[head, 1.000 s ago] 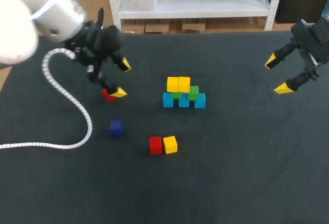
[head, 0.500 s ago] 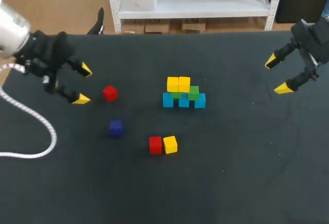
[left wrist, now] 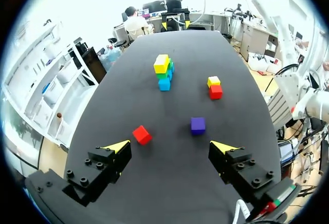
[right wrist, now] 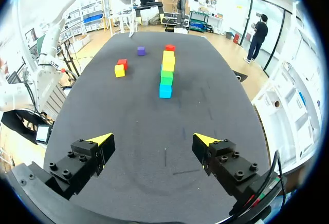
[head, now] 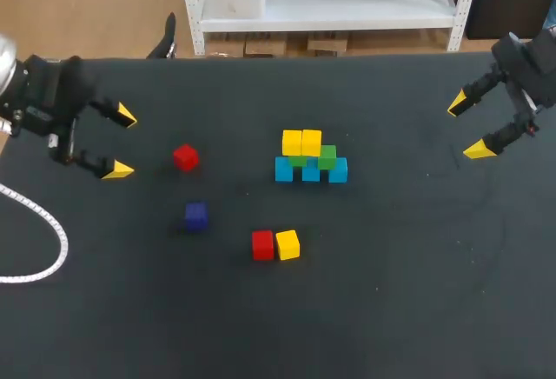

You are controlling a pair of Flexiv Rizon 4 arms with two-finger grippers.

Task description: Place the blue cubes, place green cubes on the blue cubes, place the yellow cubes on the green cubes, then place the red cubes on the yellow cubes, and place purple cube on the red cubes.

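- Cube stack (head: pixel 309 157): blue and green layers laid, two yellows on top.
- Left to place: red cube (head: pixel 185 156), second red cube (head: pixel 262 244), yellow cube (head: pixel 287 244), purple cube (head: pixel 195 216).
- Left gripper (head: pixel 117 142) and right gripper (head: pixel 466 125): fingers spread, empty.

The head camera looks steeply down on the whole table (head: pixel 417 309) from above. Each wrist camera sits over an opposite end, facing inward. All three share the central cube stack (head: pixel 310 160).

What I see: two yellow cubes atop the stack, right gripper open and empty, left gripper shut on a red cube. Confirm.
Wrong on the left gripper: the head view shows it open and empty, the nearest red cube lying apart from it. Two yellow cubes top the stack, and the right gripper is open and empty.
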